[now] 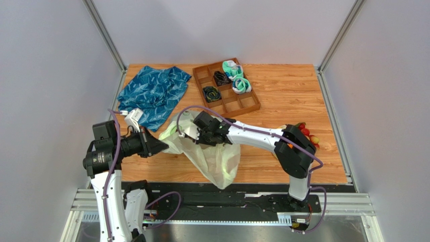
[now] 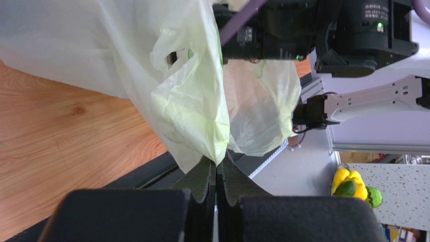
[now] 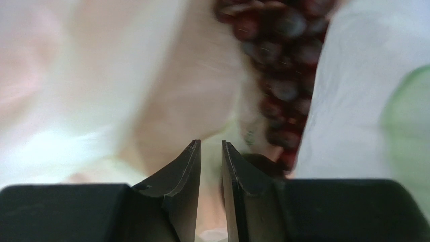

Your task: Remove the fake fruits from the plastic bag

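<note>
The plastic bag [image 1: 217, 159] lies crumpled at the near middle of the table. My left gripper [image 1: 164, 147] is shut on the bag's left edge; the left wrist view shows the film [image 2: 186, 101] pinched between the closed fingertips of that gripper [image 2: 217, 164]. My right gripper [image 1: 194, 132] reaches into the bag's mouth. In the right wrist view it [image 3: 211, 146] is open by a narrow gap with nothing between the jaws, and a dark purple grape bunch [image 3: 282, 65] lies just ahead and to the right inside the bag [image 3: 353, 101]. Red and yellow fake fruits [image 1: 308, 135] lie on the table by the right arm's elbow.
A brown compartment tray [image 1: 250, 103] at the back holds teal-white rolled socks [image 1: 237, 76] and black rolled socks [image 1: 212, 94]. A blue patterned cloth [image 1: 154, 93] lies at the back left. The right arm's forearm stretches across the bag.
</note>
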Controlling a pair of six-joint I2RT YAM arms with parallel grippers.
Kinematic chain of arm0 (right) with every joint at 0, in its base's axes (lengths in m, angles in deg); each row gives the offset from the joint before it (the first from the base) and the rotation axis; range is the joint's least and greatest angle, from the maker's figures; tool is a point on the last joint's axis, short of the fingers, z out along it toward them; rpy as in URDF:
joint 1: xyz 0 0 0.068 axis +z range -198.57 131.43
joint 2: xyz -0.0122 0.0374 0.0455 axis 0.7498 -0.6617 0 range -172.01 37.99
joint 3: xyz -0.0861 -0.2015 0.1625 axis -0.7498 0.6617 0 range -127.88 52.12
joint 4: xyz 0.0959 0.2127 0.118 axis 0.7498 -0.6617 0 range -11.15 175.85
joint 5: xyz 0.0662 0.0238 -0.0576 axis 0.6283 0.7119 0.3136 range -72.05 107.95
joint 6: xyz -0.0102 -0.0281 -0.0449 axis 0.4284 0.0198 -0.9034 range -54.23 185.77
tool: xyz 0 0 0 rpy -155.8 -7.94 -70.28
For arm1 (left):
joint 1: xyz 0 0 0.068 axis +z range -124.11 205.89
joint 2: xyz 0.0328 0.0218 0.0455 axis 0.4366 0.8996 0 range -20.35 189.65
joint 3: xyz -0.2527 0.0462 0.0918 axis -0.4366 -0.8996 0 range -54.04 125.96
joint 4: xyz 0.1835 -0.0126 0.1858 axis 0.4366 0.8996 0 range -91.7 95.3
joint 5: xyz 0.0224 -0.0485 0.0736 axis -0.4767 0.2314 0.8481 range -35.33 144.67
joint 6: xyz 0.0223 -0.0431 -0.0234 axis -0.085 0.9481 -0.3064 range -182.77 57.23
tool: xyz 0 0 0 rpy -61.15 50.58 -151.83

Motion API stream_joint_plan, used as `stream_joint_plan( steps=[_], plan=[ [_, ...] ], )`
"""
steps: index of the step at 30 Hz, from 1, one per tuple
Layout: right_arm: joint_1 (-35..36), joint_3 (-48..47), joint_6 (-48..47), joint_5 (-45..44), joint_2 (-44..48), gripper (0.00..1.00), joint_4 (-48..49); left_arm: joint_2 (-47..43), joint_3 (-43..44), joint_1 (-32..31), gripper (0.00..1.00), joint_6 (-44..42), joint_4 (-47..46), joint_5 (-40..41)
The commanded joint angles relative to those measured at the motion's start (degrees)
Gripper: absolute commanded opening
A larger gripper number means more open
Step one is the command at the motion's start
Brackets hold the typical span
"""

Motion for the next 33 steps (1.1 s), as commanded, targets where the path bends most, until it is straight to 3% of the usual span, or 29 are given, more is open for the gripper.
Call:
stream_joint_plan(
  steps=[1,3,4,7,10,15,20,24,25,27,33],
  plan=[
    [-2.58,-3.72,-1.42,-5.15,-0.55,0.28,1.39,0.15,-0.67,0.29,0.00,-1.82,-0.39,-0.86],
    [-3.02,-3.98,-3.00,-7.44,-1.26,0.34,1.48,0.06,-0.85,0.29,0.00,-1.65,-0.39,-1.21],
    [-3.20,-4.25,-3.36,-8.23,-1.61,0.48,1.48,0.06,-0.85,0.29,0.00,-1.74,-0.57,-1.38],
    [-3.81,-5.30,-4.41,-10.87,-3.71,0.65,-0.62,0.15,-1.03,0.29,0.00,-1.65,-0.74,-1.91],
    [-4.69,-7.14,-4.24,-12.90,-6.35,0.75,-5.36,0.50,-1.12,0.29,0.00,-1.56,-1.18,-2.35],
    [-5.57,-9.26,-3.71,-14.65,-10.39,0.83,-16.09,1.03,-1.56,0.29,0.00,-1.21,-2.06,-3.06],
    [-5.57,-7.50,-4.41,-18.25,-11.19,0.80,-17.16,1.38,-2.17,0.29,0.00,-0.42,-3.29,-3.50],
    [-5.75,-8.03,-5.64,-15.46,-9.09,0.54,-14.87,1.91,-2.08,0.29,0.00,-0.15,-3.56,-3.58],
    [-5.84,-7.77,-5.91,-14.23,-7.43,0.52,-13.56,2.08,-2.17,0.29,0.00,-0.07,-3.73,-3.58],
    [-5.84,-8.03,-6.61,-8.26,-1.98,0.45,-11.09,2.26,-2.35,0.29,0.00,0.37,-4.34,-3.85],
    [-6.01,-7.76,-5.83,13.62,12.35,0.43,-9.07,2.52,-3.49,0.29,0.00,2.57,-7.07,-5.08]
  ],
)
